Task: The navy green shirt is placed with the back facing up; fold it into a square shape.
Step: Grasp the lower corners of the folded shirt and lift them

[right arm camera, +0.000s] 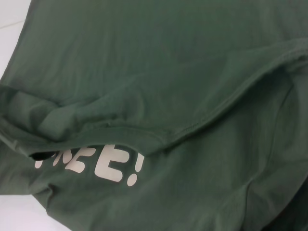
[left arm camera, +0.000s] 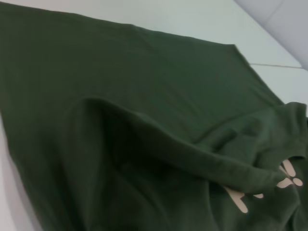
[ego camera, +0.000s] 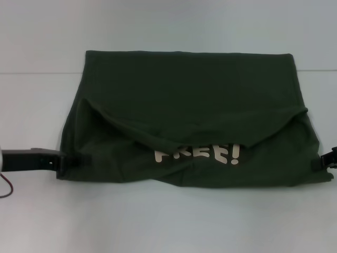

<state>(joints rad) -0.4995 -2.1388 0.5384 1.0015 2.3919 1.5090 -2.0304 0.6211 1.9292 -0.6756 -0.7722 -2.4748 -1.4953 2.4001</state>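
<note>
The navy green shirt (ego camera: 189,89) lies spread across the white table, far wider than either gripper. Its far half is folded toward me, and the folded hem sags in the middle. Below that hem the cream lettering "FREE!" (ego camera: 197,154) shows. My left gripper (ego camera: 71,161) sits low at the shirt's left edge, touching the cloth near its front corner. At the shirt's right edge, by the front corner, is my right gripper (ego camera: 325,159). The left wrist view shows the shirt (left arm camera: 144,86) and its fold close up, and the right wrist view shows the shirt (right arm camera: 168,57) with the lettering (right arm camera: 110,166).
The white table (ego camera: 168,221) runs in front of the shirt and on both sides of it. A pale seam line (ego camera: 37,73) crosses the table behind the shirt. A red cable (ego camera: 6,190) hangs by my left arm.
</note>
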